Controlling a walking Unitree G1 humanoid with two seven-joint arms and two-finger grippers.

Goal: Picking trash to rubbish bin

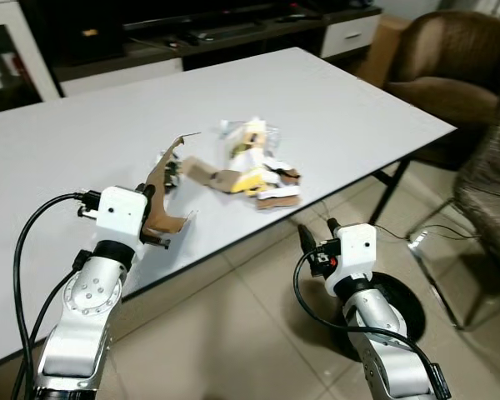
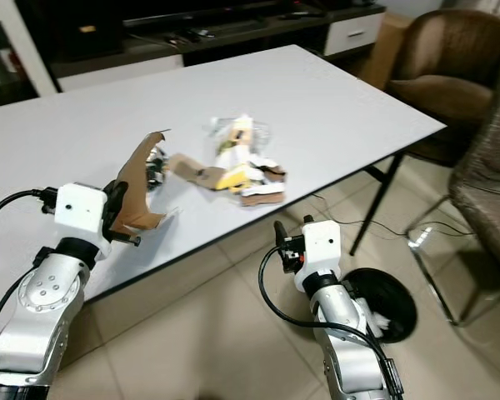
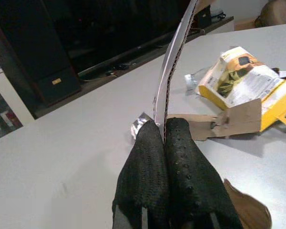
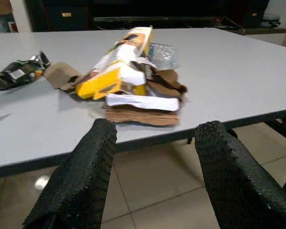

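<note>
Left claw pinches one cardboard piece; right claw gapes before one trash heap.

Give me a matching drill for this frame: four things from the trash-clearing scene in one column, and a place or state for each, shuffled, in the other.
Things:
1. left gripper
2. right gripper
3. yellow carton
4. black round bin

Places or states:
A. on the tiled floor below the table's near edge
B. open, held off the table's near edge, facing the trash pile
C. lying in the trash pile on the white table
D. shut on a cardboard strip that curves up over the table

Pairs: 1-D, 2-B, 3-C, 4-A
</note>
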